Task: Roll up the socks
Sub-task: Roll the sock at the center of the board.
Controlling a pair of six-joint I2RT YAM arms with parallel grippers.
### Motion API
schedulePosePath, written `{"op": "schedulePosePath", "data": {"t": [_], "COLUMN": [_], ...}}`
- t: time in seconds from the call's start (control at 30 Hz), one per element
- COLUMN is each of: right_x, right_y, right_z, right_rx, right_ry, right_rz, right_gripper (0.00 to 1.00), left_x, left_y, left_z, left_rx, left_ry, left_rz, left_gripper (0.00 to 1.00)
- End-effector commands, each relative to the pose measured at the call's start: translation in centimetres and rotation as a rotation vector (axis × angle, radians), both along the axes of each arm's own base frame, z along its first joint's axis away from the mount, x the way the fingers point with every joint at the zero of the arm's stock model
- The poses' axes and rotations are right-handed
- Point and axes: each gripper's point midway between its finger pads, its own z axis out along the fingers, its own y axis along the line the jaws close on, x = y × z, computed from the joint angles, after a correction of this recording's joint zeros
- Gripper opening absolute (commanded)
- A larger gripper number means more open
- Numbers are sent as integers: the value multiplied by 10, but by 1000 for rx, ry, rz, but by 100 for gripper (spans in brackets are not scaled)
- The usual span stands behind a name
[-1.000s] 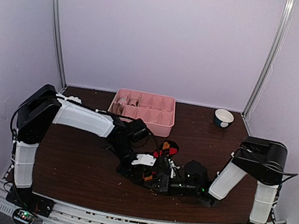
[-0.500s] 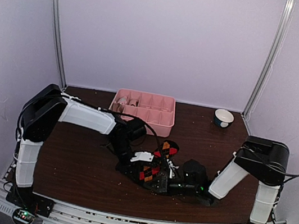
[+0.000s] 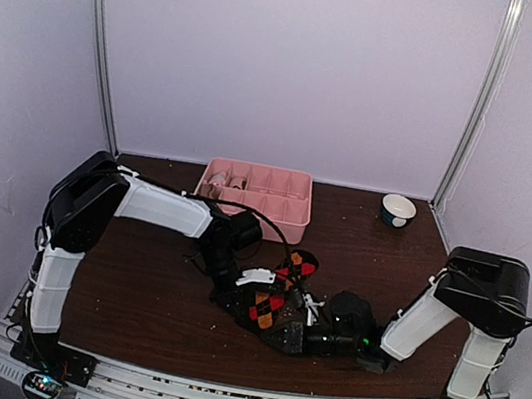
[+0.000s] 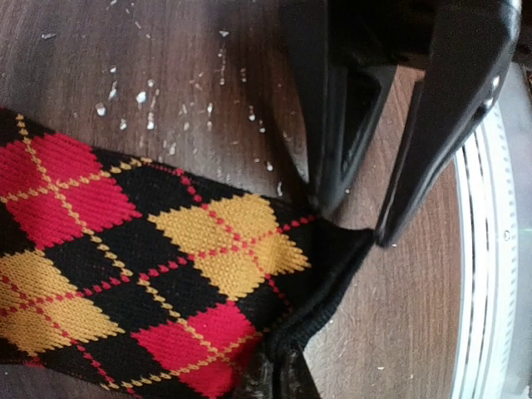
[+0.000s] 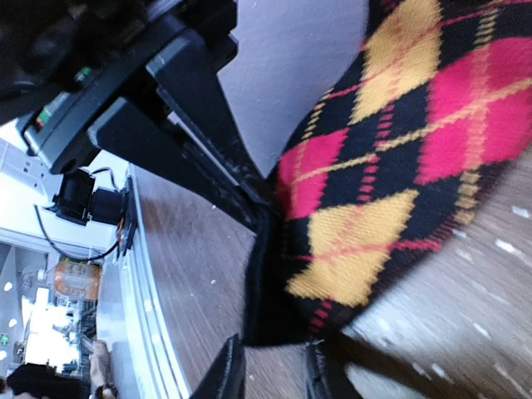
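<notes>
Sock point(image 4: 166, 249): L hand point(image 5: 262, 198) clamped on cuff edge; R hand point(image 4: 356, 226) part-open round cuff corner.

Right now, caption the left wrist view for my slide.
Left gripper pinches a cuff corner of the argyle sock on the table.

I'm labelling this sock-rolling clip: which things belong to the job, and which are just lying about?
Job: argyle sock, pinched at its cuff by the left gripper.
Lying about: pink tray, small bowl, scattered crumbs.
</notes>
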Motion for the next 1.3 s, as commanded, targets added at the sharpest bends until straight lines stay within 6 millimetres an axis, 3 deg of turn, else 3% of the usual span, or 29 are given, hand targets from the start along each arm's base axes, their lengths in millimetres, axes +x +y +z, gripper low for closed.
{"op": "schedulePosePath", "data": {"t": [0.0,0.2,0.23,0.27,0.3,0.33,0.43,0.5,0.63,0.7,0.77,0.9,1.07,1.27], "right_x": [1,9,12,16,20,26,48,49,42,31,21,4,4,5], "right_y": [-39,-60,-67,-75,-85,-97,-139,-136,-131,-117,-101,-62,-23,10], "right_z": [-30,-10,-3,7,17,31,46,39,46,47,42,36,48,40], "right_rx": [-172,-337,-386,-440,-490,-507,-549,-502,-452,-540,-616,-548,-445,-440], "right_ry": [-59,-318,-381,-452,-509,-557,-519,-472,-561,-667,-737,-769,-805,-825], "right_rz": [-96,-173,-205,-253,-310,-385,-647,-582,-521,-417,-315,-156,-127,-65], "right_gripper": [29,38,55,89,99,100,100,100,100,98,89,71,63,54], "left_x": [-10,-11,-12,-12,-14,-15,-17,-17,-16,-17,-17,-17,-18,-20], "left_y": [25,29,30,30,31,32,36,37,35,34,35,39,39,38], "left_z": [-37,-45,-45,-45,-44,-44,-46,-48,-48,-47,-50,-56,-58,-59], "left_rx": [173,237,242,244,246,248,257,263,266,270,285,317,329,335], "left_ry": [64,109,114,117,123,127,131,134,136,146,157,163,176,199], "left_rz": [22,46,49,48,47,43,35,34,35,37,36,42,58,59], "left_gripper": [0,0,0,0,0,0,0,0,0,0,0,0,0,0]}}
